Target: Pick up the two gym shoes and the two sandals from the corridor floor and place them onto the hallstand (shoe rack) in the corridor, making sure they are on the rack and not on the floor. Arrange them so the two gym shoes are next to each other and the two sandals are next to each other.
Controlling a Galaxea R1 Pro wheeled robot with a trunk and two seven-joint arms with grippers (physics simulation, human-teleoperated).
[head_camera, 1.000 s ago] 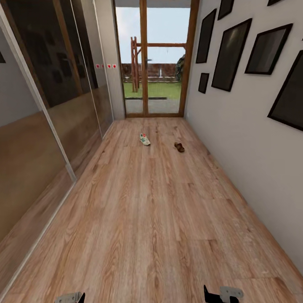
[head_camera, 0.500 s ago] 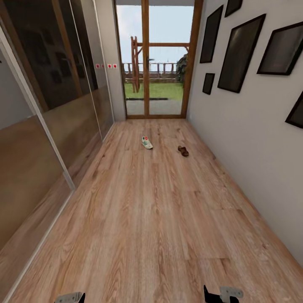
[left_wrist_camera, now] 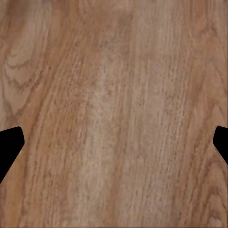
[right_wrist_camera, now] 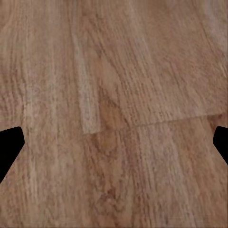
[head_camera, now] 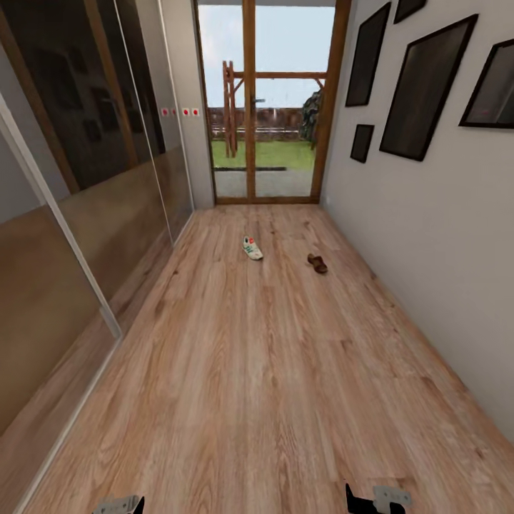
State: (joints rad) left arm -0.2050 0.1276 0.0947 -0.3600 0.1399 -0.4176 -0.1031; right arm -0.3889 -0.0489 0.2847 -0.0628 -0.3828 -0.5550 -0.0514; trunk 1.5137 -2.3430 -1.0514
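- Nearest: left hand [left_wrist_camera: 114, 142] and right hand [right_wrist_camera: 114, 142], each spread wide over bare light brown wood-grain plank floor [head_camera: 271, 400], holding nothing.
- Far along the floor, towards its end by the wood-framed glass doors [head_camera: 265, 107]: one white lace-up gym shoe with green stripes [head_camera: 252, 248]; beside it, apart, nearer the floor's right edge, one small brown leather sandal [head_camera: 317, 263].
- Progress, as judged: both lie ungrasped; every placement remains.

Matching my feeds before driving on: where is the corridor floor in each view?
Head view: corridor floor spans the lower half, gym shoe and sandal lying far ahead.
Left wrist view: it lies beyond the open left claw.
Right wrist view: beyond the open right claw, with a plank joint.
Shared landmark: the wood-grain planks.
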